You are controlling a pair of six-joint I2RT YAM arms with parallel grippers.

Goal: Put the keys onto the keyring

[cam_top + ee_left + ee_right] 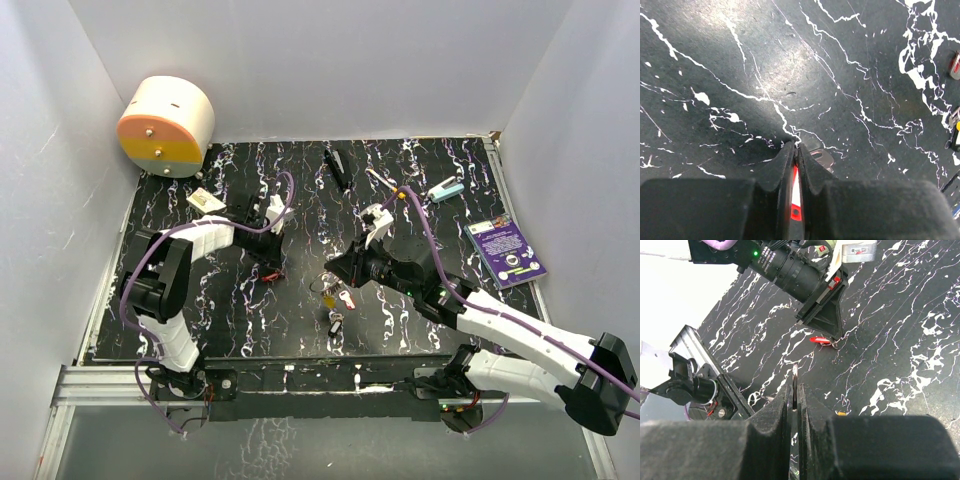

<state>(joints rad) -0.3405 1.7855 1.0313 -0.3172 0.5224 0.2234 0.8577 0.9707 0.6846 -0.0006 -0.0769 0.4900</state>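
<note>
Top view, left gripper (271,267): positioned low at the table (220,320), left of its middle, with a red key (273,273) at its tips.
Top view, right gripper (334,268): positioned near the middle of the table and pointed toward the left gripper, clearly apart from it.
Top view, loose keys (338,300): yellow-, pink- and black-headed keys were laid just beside the right gripper, on the side toward the near edge.
Left wrist view, grip: the fingers (775,170) were clenched on the metal part of the key. The metal blade projected past the tips. Whether it touched the table could not be told.
Right wrist view, grip: the fingers were clenched on a thin silver edge, judged to be the keyring (795,382) seen edge-on.
Right wrist view, opposite arm: the left gripper and red key were seen ahead, apart from the keyring.
Step in hand: the first key and the keyring were judged to be held ready for threading. No key was yet on the keyring.
Next move: the key's hole would have to be brought to the keyring's split end, closely aligned and with both grips kept firm.
</note>
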